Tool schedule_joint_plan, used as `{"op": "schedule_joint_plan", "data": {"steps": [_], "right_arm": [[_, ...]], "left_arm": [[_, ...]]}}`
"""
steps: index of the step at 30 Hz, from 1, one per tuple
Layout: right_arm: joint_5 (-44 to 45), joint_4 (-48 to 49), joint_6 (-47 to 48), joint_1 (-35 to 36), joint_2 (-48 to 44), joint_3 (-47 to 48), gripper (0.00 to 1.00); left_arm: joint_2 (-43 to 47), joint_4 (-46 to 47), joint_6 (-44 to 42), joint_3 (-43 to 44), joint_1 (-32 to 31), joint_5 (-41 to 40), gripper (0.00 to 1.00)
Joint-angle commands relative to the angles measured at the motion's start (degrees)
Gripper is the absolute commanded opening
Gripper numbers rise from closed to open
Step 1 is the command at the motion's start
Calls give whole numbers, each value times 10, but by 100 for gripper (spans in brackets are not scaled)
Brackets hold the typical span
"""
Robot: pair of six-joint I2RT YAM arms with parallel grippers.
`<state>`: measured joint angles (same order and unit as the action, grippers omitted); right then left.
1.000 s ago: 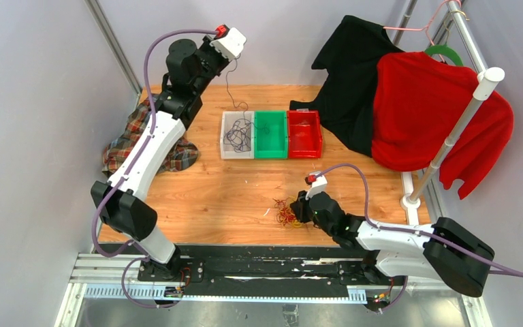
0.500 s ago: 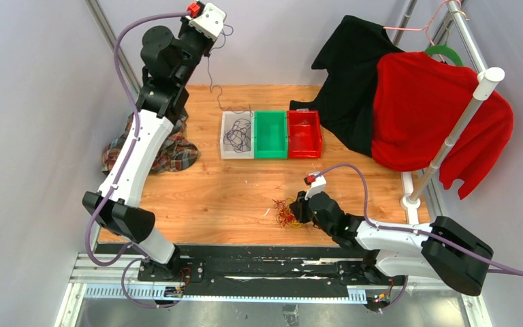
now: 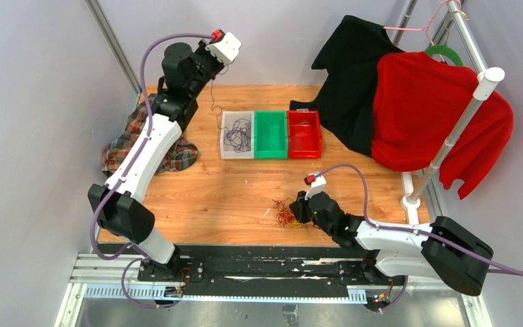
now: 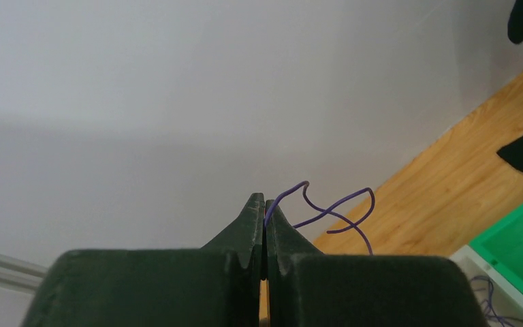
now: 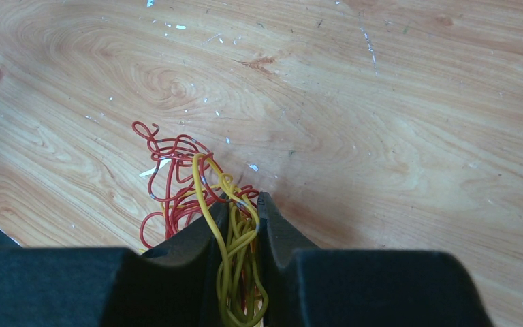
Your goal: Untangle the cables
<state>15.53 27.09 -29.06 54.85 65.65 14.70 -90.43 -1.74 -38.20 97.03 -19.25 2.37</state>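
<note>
A tangle of red and yellow cables (image 3: 286,215) lies on the wooden table near the front. My right gripper (image 3: 299,210) is down at its right side, shut on a bunch of yellow cables (image 5: 242,235). The red cables (image 5: 172,182) curl loose just left of its fingers. My left gripper (image 3: 215,65) is raised high at the back left, shut on the end of a thin purple cable (image 4: 334,212). That purple cable (image 3: 213,95) hangs down to more dark cable coiled in the white bin (image 3: 225,151).
A green bin (image 3: 271,151) and a red bin (image 3: 304,151) adjoin the white one. A plaid cloth (image 3: 126,143) lies at the left under the left arm. A black garment (image 3: 354,75) and a red sweater (image 3: 429,109) hang from a rack (image 3: 460,126) at the right.
The left gripper swung up and to the left with the purple cable, then came back right and lower. The right gripper has stayed on the tangle.
</note>
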Motion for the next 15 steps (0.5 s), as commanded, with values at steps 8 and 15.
{"op": "schedule_joint_plan", "data": {"steps": [8,15], "right_arm": [[7,0,-6,-9,4,7,1],[9,9,-13,-12,19,8,1]], "left_arm": [[-16,-22,83,-81,-26,42,0],[-51,-39,157,-64,-39,73,0]]}}
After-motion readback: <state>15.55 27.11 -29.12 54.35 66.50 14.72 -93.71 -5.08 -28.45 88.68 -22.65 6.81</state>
